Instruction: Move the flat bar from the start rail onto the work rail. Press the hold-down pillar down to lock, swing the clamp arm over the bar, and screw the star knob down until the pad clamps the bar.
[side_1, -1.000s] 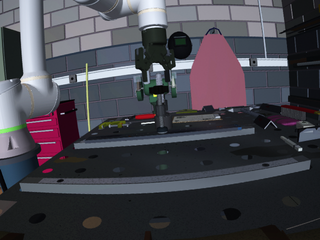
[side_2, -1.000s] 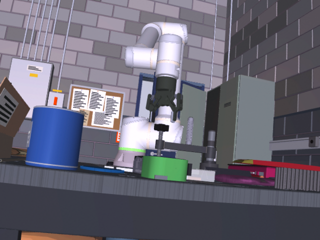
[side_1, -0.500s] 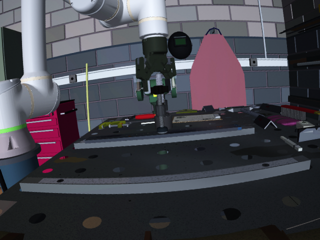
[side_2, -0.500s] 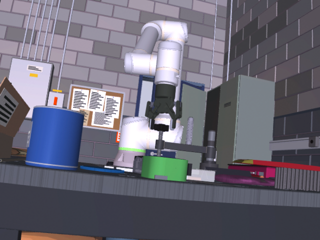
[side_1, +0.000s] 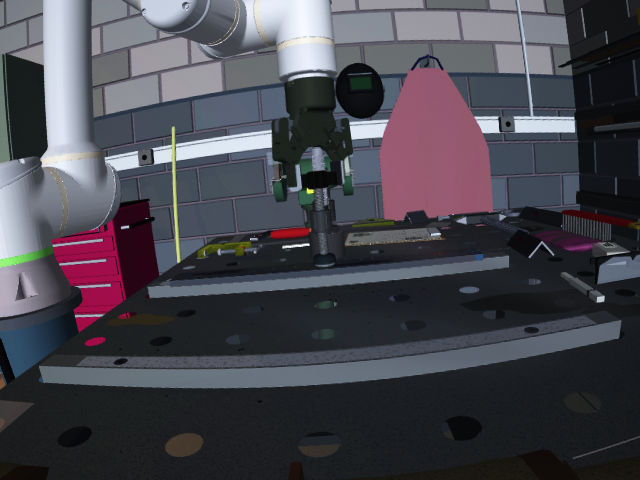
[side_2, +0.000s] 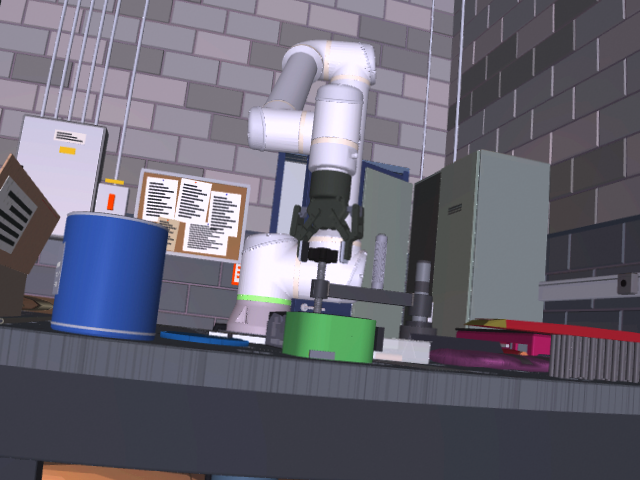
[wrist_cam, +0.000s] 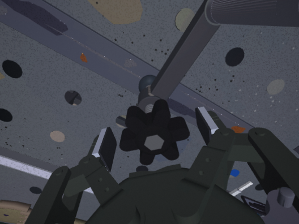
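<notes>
On the far work rail (side_1: 331, 276) lies the flat bar (side_1: 336, 264), a dark strip along the rail's top. The clamp arm (side_2: 369, 294) reaches from the hold-down pillar (side_2: 422, 299) out over the bar, and its threaded screw (side_1: 321, 217) stands upright with the round pad (side_1: 324, 260) at the bar. The black star knob (wrist_cam: 154, 131) tops the screw. My gripper (wrist_cam: 154, 135) is open and empty, lowered straight down so that its fingers stand on either side of the knob. The near start rail (side_1: 331, 356) is empty.
A blue drum (side_2: 108, 276) stands at the bench's left end, and a green round block (side_2: 328, 338) sits in front of the clamp. Tools, a wire brush (side_1: 589, 225) and a circuit board (side_1: 390, 236) lie behind the work rail. The bench top has many round holes.
</notes>
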